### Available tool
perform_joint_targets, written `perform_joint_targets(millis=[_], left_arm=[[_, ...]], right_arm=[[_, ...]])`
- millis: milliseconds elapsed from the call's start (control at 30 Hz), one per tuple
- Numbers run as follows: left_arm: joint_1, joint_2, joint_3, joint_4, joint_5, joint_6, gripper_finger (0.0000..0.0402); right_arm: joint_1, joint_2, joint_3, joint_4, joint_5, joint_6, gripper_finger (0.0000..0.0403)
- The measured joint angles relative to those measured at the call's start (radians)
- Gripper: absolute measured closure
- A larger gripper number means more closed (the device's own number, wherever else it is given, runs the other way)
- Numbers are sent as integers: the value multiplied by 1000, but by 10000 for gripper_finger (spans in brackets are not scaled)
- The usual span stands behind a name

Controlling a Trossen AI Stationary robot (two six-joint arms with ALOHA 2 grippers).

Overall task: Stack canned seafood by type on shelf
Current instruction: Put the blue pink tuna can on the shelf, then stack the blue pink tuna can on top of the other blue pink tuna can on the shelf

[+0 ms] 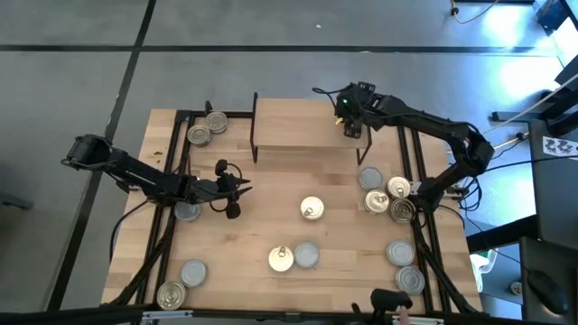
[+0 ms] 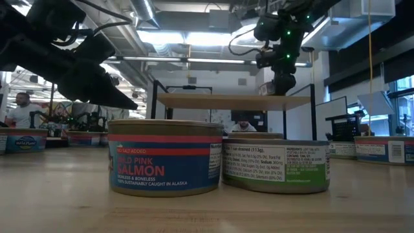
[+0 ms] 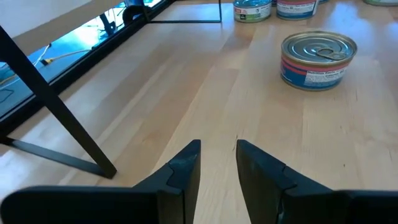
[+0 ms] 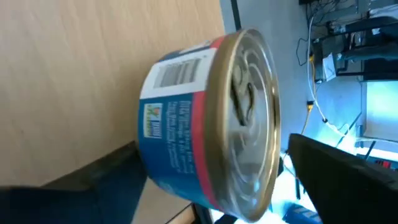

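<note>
Your right gripper (image 1: pixel 350 129), at the shelf's (image 1: pixel 298 135) three-o'clock end, stands spread around a rigid, slick tin (image 4: pixel 211 121); grip its sidewall.

In the low view, the salmon can (image 2: pixel 165 157) covers part of the green-labelled can (image 2: pixel 277 166) at its three o'clock. The right gripper (image 1: pixel 353 129) hides a can on the shelf (image 1: pixel 302 126) overhead. Distant cans' labels (image 1: pixel 402 200) stay unreadable.
</note>
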Motion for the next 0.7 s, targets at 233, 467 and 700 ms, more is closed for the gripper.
perform_joint_targets(millis=[233, 467, 700], left_arm=[[0, 0, 0, 0, 0, -3, 302], [0, 0, 0, 0, 1, 1, 302], [0, 0, 0, 0, 1, -27, 302]], right_arm=[[60, -68, 0, -46, -6, 5, 8], [144, -121, 1, -93, -15, 66, 7], [364, -161, 2, -121, -345, 376, 6]])
